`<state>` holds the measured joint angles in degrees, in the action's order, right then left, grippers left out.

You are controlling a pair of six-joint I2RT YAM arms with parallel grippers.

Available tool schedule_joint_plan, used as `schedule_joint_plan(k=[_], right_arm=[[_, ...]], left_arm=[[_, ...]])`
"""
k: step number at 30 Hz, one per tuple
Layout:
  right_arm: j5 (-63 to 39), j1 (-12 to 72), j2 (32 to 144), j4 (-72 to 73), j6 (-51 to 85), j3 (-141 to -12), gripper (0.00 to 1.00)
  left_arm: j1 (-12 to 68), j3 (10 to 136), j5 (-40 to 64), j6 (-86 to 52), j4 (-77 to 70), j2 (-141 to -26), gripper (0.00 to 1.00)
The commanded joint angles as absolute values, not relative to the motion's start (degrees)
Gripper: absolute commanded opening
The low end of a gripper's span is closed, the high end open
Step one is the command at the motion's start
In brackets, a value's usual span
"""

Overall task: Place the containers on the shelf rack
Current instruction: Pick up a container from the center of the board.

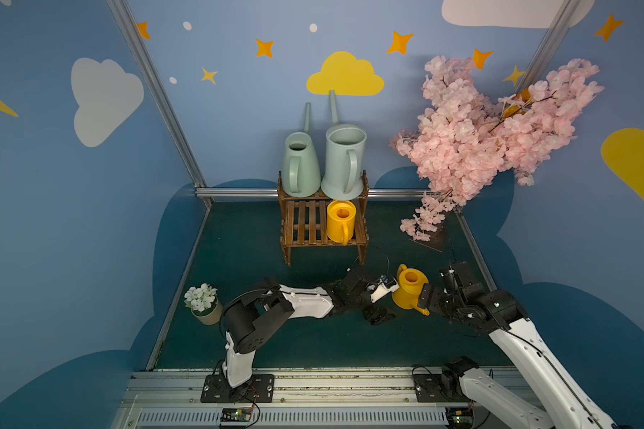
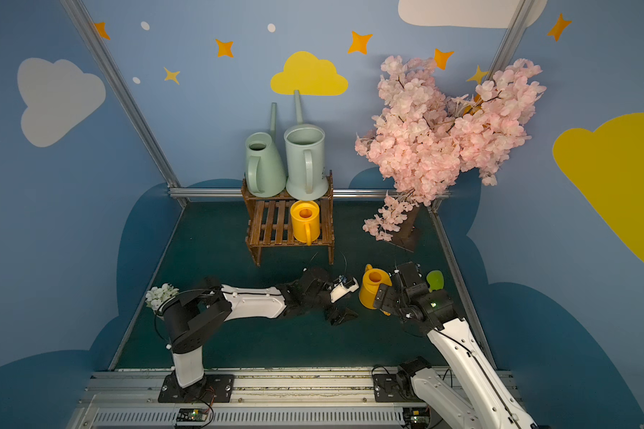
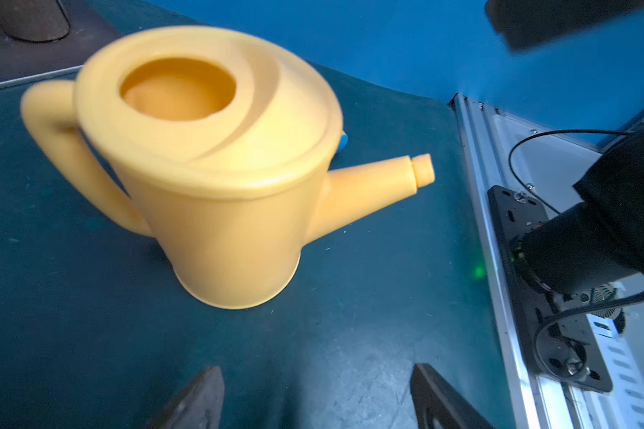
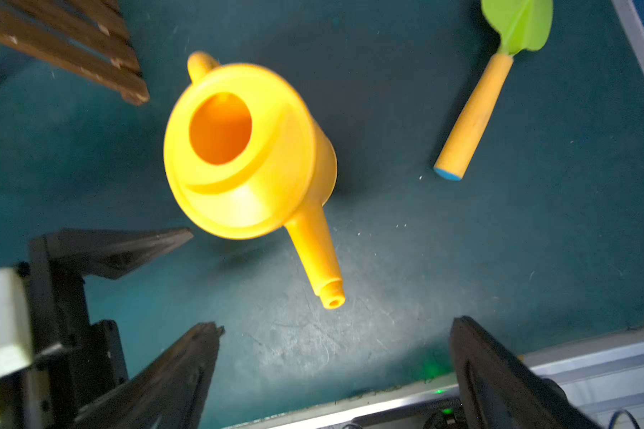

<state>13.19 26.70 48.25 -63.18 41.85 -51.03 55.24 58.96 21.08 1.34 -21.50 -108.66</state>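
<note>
My left end effector (image 3: 316,371) has its fingers apart with nothing between them. The small yellow watering can (image 3: 216,185) stands upright just ahead of it on the dark green counter (image 3: 350,315). My right end effector (image 4: 339,323) is also spread wide and empty, facing the same can from the spout side.

In both top views the can sits right of centre in the lower half of the frame, between the two end effectors and clear of the shelf rack (image 1: 305,226) at the centre. The rack's upper tier carries the mint conical watering can (image 1: 300,167) and the grey-blue cylindrical watering can (image 1: 344,163). Its lower tier carries a second yellow watering can (image 1: 341,221) on the right, with bare slats on the left.

I judge the step in hand to be grasping the fourth container. Next, one end effector must close on its body or handle, lift it level, and set it on those bare slats without knocking its neighbour.
</note>
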Motion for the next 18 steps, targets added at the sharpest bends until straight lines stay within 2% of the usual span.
schedule_joint_plan(k=[1, 6, 13, 18], right_arm=[[17.6, 29.6, 47.5, -66.6, 47.4, -48.1, 0.98], [17.4, 31.2, 49.1, -60.3, 45.8, -43.8, 0.97], [17.1, 31.5, 56.7, -52.5, 38.3, -44.7, 0.84], [14.0, 31.1, 64.0, -51.7, 32.9, -47.0, 0.80]], left_arm=[[54.7, 58.5, 24.0, 2.4, -23.3, -106.5, 0.84], [54.1, 58.6, 26.2, 3.7, -22.1, -105.5, 0.84], [50.4, 58.6, 35.7, 8.0, -16.8, -103.2, 0.85], [47.8, 57.9, 38.7, 11.3, -13.8, -100.5, 0.85]])
